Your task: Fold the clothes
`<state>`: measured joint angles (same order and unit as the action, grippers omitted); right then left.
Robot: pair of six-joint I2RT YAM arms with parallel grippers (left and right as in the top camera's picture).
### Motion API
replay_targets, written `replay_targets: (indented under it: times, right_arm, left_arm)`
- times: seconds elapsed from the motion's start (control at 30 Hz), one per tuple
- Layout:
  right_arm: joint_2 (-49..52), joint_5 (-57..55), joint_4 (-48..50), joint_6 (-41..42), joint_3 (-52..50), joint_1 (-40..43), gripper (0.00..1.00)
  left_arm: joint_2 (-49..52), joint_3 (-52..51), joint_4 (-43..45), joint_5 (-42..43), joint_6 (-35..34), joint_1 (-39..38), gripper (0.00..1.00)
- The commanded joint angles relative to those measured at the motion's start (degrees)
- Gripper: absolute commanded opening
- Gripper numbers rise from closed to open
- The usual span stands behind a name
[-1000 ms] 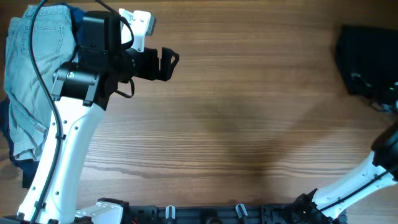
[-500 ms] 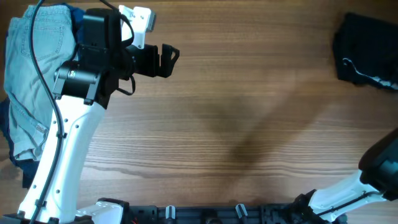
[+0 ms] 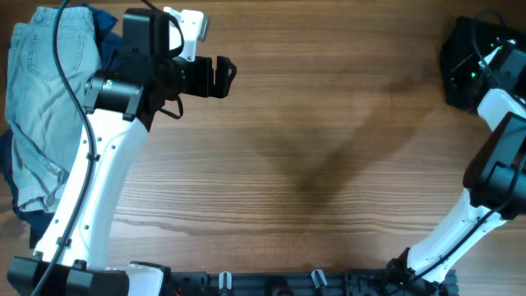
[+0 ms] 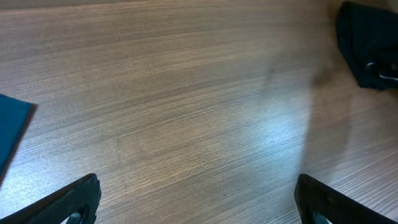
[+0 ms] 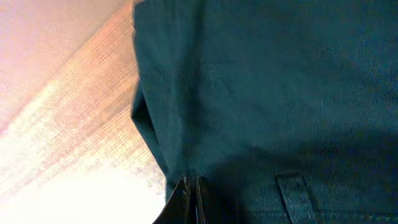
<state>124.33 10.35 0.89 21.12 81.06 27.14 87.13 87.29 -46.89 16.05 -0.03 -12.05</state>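
The pale blue denim shorts (image 3: 45,99) are lying along the left edge of the overhead frame, their long axis running from the top edge down toward the lower left. A navy blue cloth garment (image 3: 10,164) is peeking out from under them at the far left and again at the top left. The black shorts (image 3: 460,70) are sitting bunched in the upper right corner, partly cut off by the frame edge, so which way they are pointing cannot be told.

The left gripper (image 3: 225,76) is hanging over bare wooden table (image 3: 312,148) in the upper left, just right of the denim, pointing toward the right of the frame. Its fingers (image 4: 74,199) are standing spread wide with nothing between them.

The right gripper (image 5: 189,194) is reaching over the black shorts in the upper right. In the right wrist view its two tips are lying pressed together at the lower middle, right at the fabric near its left border; whether any cloth is caught between them cannot be told. A belt loop (image 5: 289,186) is showing just to their right.
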Motion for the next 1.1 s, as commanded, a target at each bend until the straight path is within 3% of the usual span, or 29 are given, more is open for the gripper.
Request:
replay_targets:
  times: [0.0,0.13,0.37,0.53,0.67,0.83,1.07]
  right_arm:
    - [4.1,-0.9,-3.4,0.2,0.3,0.1,0.04]
    - [5.1,2.2,-7.8,-3.5,0.3,0.1,0.04]
    - [6.1,5.3,-17.4,-20.1,0.3,-1.2,0.04]
    - [6.1,6.8,-19.7,-27.2,0.3,-6.3,0.04]
    - [6.1,6.0,-18.9,-27.0,0.3,-10.3,0.04]
    - [5.9,5.6,-19.0,-24.0,1.1,-9.6,0.04]
    - [-3.2,6.4,-30.0,-9.0,19.0,-4.2,0.04]
  left_arm:
    - [0.6,0.0,0.4,-0.7,1.1,-0.1,1.0]
    - [0.6,0.0,0.4,-0.7,1.1,-0.1,1.0]
    - [0.6,0.0,0.4,-0.7,1.1,-0.1,1.0]
    - [0.6,0.0,0.3,-0.7,1.1,-0.1,1.0]
    - [0.6,0.0,-0.2,-0.7,1.1,-0.1,1.0]
    - [0.6,0.0,-0.3,-0.7,1.1,-0.1,1.0]
    - [0.6,0.0,-0.2,-0.7,1.1,-0.1,1.0]
